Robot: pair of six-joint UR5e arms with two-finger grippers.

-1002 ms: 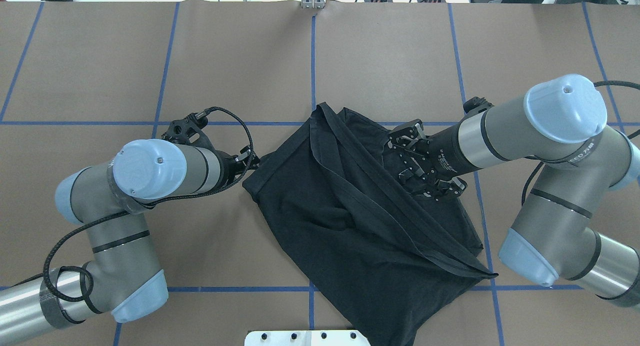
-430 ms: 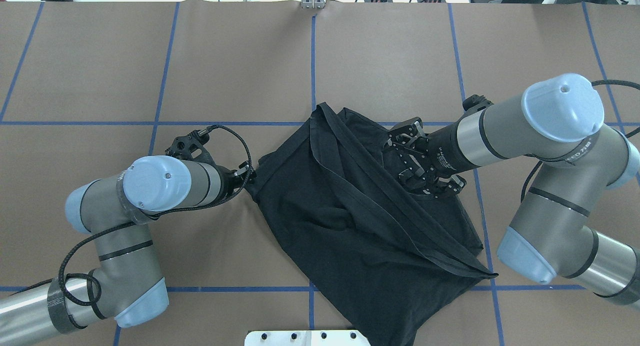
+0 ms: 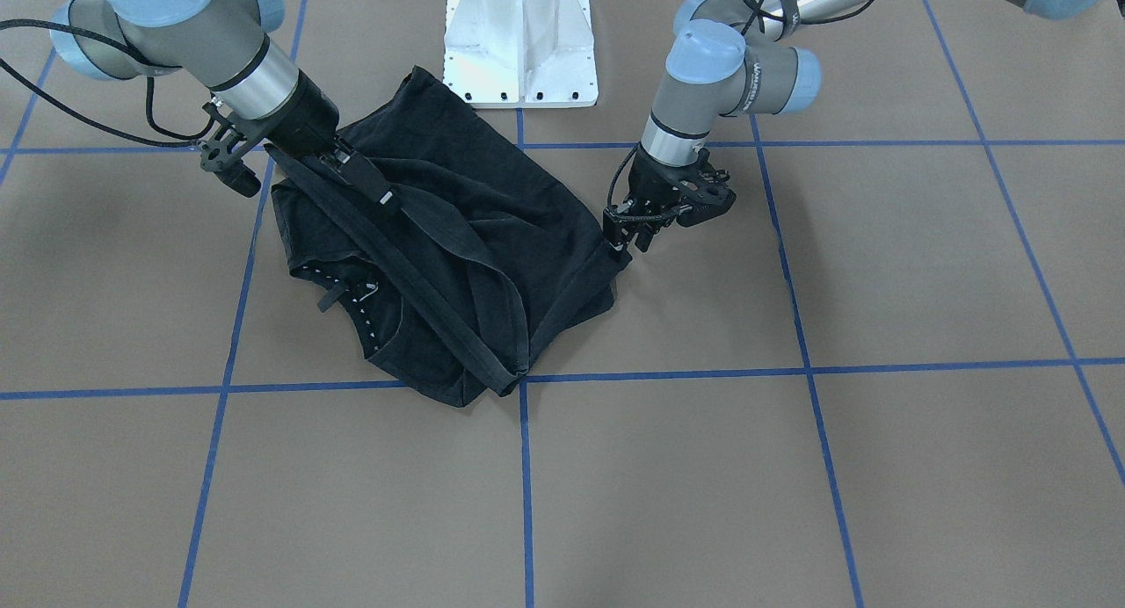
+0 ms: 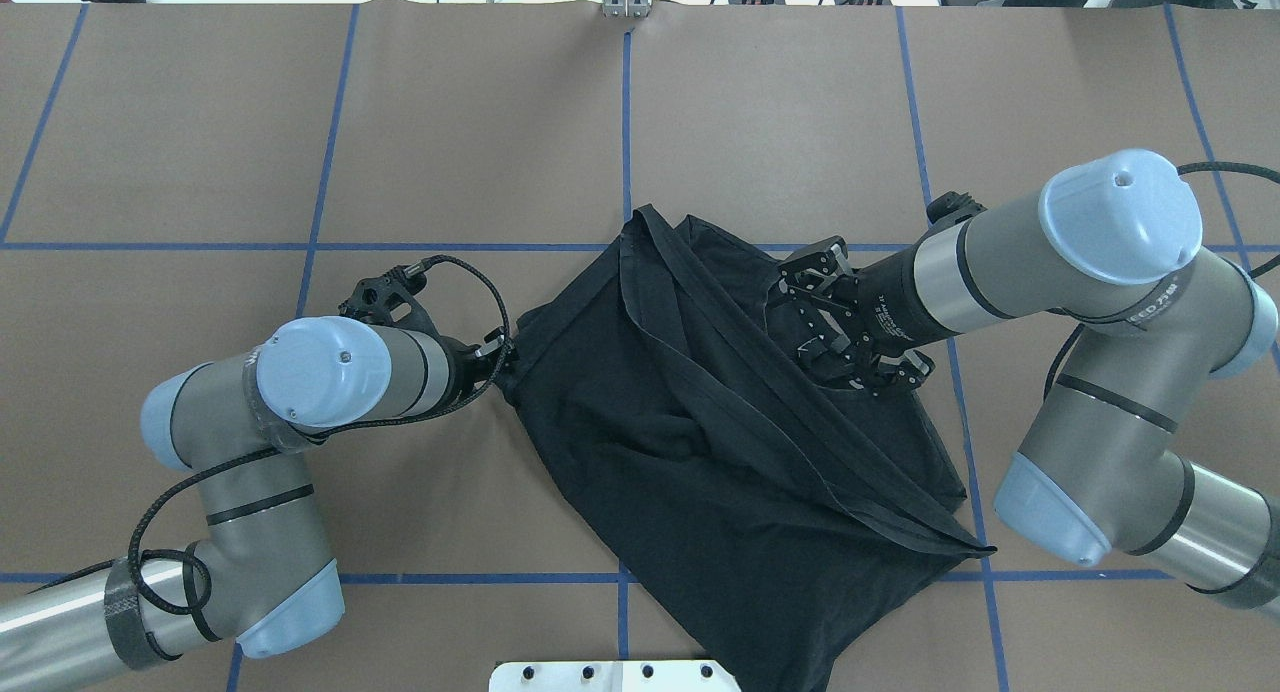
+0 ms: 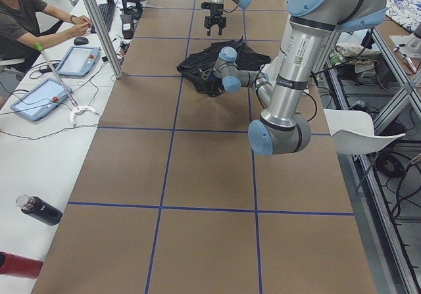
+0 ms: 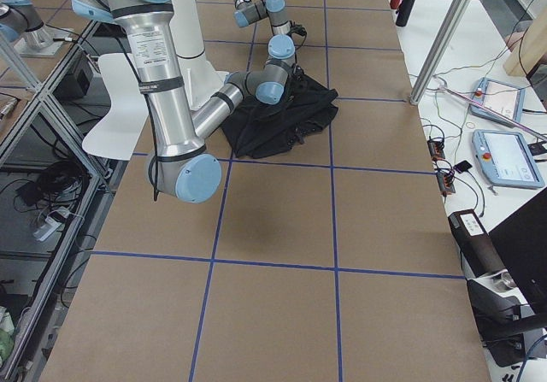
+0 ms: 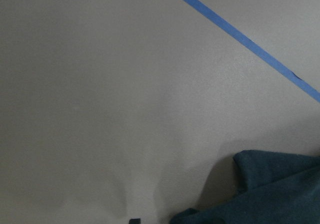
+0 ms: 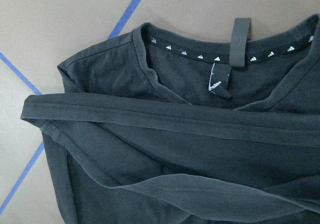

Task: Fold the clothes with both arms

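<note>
The black T-shirt (image 4: 700, 442) lies crumpled across the middle of the table, its hem band running diagonally over it. Its collar with the hang loop (image 8: 242, 41) fills the right wrist view. My left gripper (image 4: 500, 360) is down at the shirt's left edge and touches the cloth (image 3: 620, 243). Its fingers have not closed yet. My right gripper (image 4: 835, 337) hangs over the collar side of the shirt (image 3: 360, 182), and its jaws look spread wide with nothing between them. The left wrist view shows only a shirt corner (image 7: 270, 189) on bare table.
The white pedestal base (image 3: 520, 46) stands just behind the shirt. Blue tape lines (image 4: 625, 122) grid the brown tabletop. A side bench holds tablets (image 5: 75, 60) and bottles (image 5: 39, 210), and a person (image 5: 26, 18) sits at it.
My left gripper has moved toward the robot and down onto the shirt's left edge, which has buckled slightly. The right arm has barely moved.
</note>
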